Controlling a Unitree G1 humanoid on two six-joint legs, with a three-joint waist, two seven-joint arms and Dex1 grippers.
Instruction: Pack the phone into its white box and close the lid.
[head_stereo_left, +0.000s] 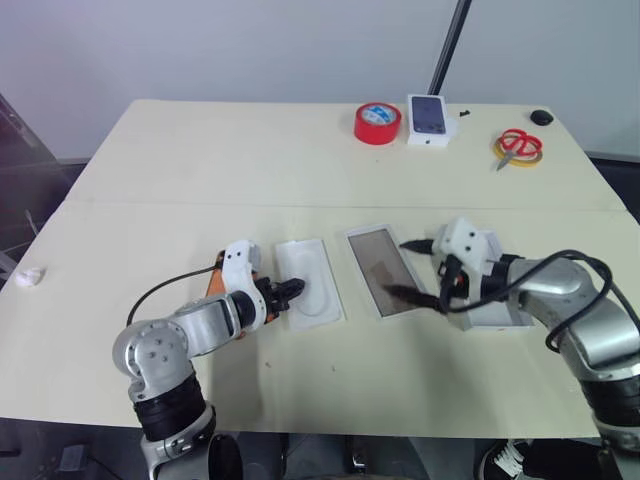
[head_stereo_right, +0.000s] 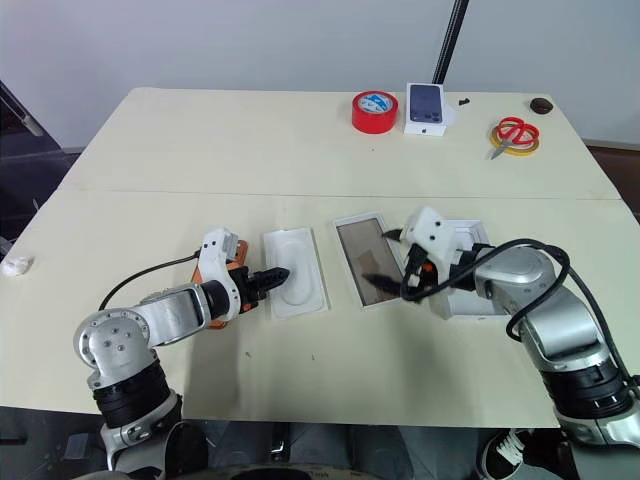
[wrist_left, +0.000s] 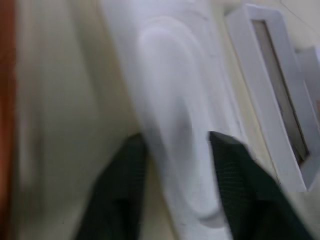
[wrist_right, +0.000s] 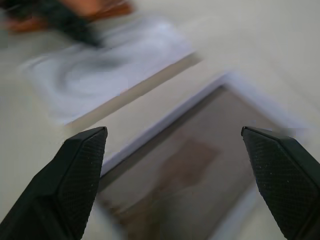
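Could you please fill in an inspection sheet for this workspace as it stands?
Surface: cream table, seam across the middle.
Job's things: white box open, brown floor bare; lid under the right arm; phone mostly hidden by the left arm.
Clutter: white insert, red tape roll, small phone-picture box, scissors, crumpled paper.
Grippers: left pincer at the insert's edge; right pincer open above the white box.
Cables: black cable along the left arm, another on the right.
Surroundings: grey wall, dark pole.
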